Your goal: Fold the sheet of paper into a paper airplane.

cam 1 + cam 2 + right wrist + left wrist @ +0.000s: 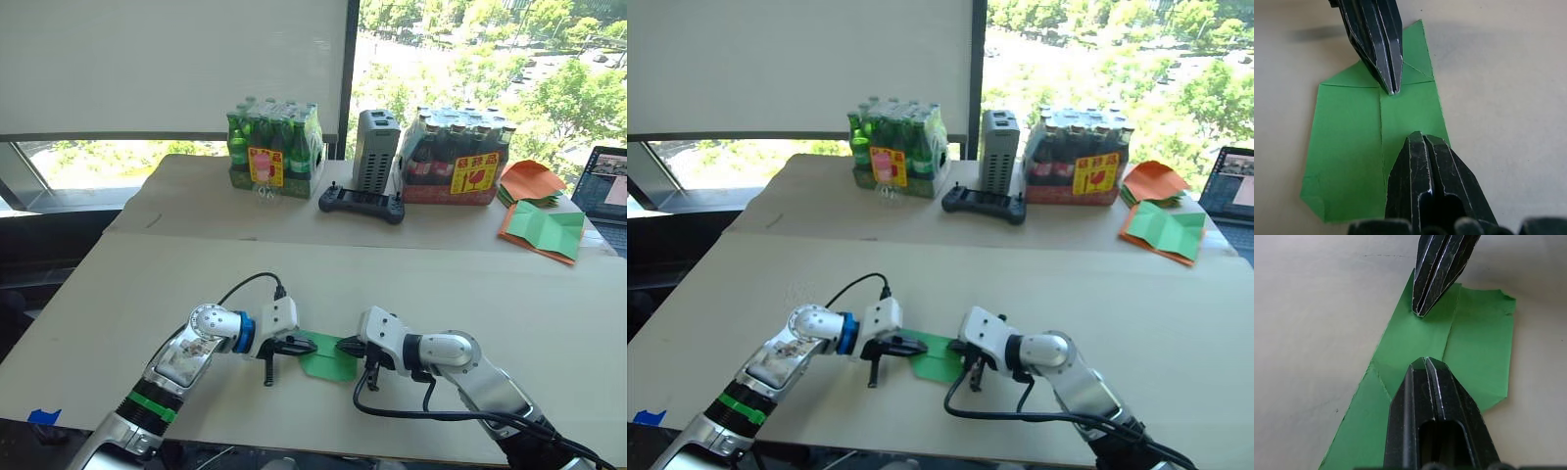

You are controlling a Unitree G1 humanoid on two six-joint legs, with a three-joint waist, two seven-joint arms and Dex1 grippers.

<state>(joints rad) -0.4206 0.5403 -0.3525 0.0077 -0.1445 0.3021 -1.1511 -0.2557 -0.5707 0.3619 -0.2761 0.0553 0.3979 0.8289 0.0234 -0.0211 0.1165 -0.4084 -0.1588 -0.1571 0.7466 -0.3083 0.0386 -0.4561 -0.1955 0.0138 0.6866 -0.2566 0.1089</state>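
The sheet of paper is bright green and lies partly folded on the tan table near its front edge, with creases and folded corners visible. My left gripper is shut, its tip resting on the paper's left part. From the other side my right gripper is also shut, and its tip touches the paper close by. The two tips face each other a short gap apart along the centre crease. Neither gripper holds the paper between its fingers.
At the back stand a pack of green bottles, a grey box, a black controller and a pack of dark bottles. Orange sheets with a green sheet and a laptop lie far right.
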